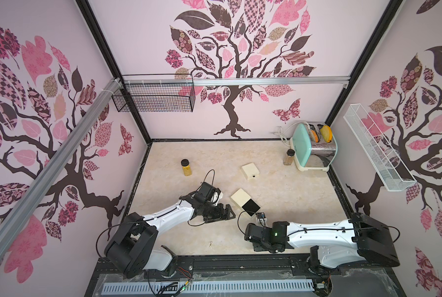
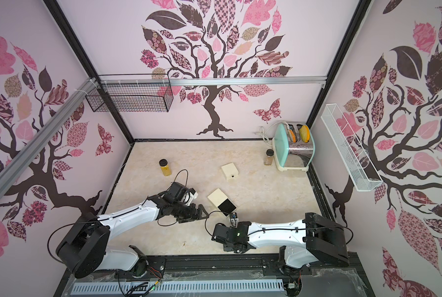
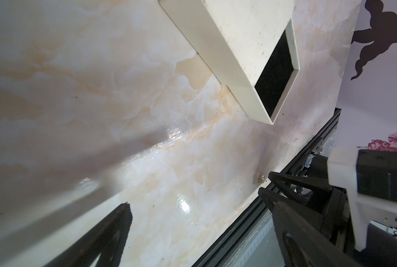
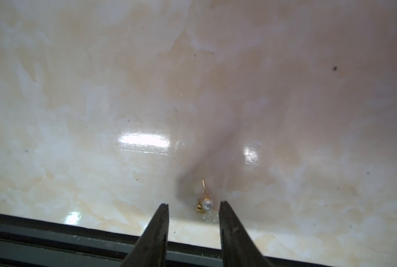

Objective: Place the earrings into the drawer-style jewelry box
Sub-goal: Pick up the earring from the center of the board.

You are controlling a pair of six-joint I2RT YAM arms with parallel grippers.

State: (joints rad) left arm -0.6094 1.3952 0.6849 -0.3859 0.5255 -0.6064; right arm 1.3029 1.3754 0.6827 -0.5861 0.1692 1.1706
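The cream jewelry box [image 1: 240, 196] lies mid-table with its black-lined drawer [image 1: 250, 206] pulled out; it also shows in the left wrist view, box [image 3: 239, 41] and drawer [image 3: 276, 76]. One of the earrings [image 4: 205, 203], gold with a pearl, lies on the table between the fingertips of my right gripper [image 4: 194, 207], nearer one finger; the jaws stand apart and touch nothing. That gripper [image 1: 262, 248] points down near the front edge. A second earring [image 1: 210, 243] lies loose to its left. My left gripper [image 1: 229, 212] hovers wide open left of the drawer, holding nothing.
A closed cream box [image 1: 250, 171] sits farther back. Two spice jars [image 1: 186, 167] [image 1: 289, 156] and a mint toaster [image 1: 315, 146] stand toward the back. The black front rail [image 4: 54, 233] runs near my right fingertips. Wire baskets [image 1: 154, 99] hang on the walls.
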